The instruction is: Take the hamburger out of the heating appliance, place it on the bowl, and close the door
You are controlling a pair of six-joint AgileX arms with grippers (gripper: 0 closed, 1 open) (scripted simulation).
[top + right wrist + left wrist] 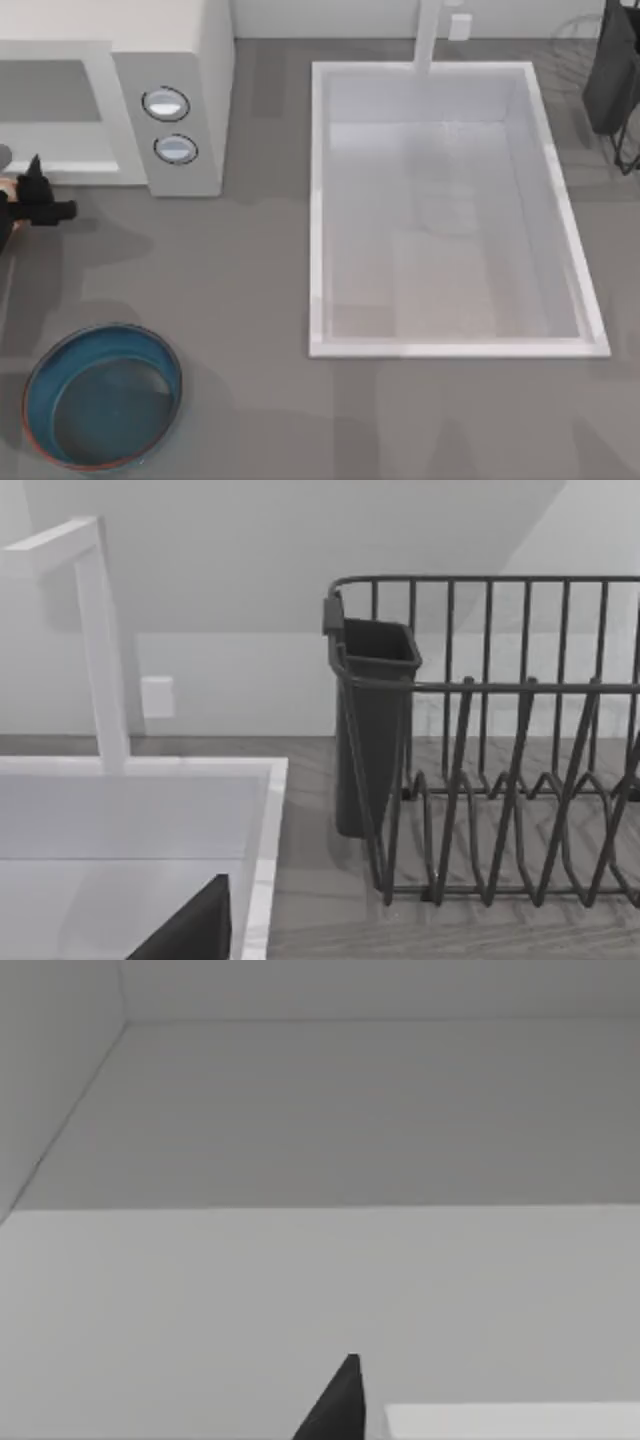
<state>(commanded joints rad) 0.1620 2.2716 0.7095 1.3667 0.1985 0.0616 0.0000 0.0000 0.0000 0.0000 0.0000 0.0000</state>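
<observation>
The left claw (40,200) sits at the counter's (250,290) left edge, just in front of the boxy white heating appliance (190,60); its fingers look closed on the hamburger, so the step in hand appears to be taking the hamburger away from the appliance. The hamburger is out of the appliance, and the door (50,120) is open. The next move likely calls for carrying the hamburger to the round, shallow blue bowl (35,400), which stands empty near the front left; the right claw's state cannot be told.
</observation>
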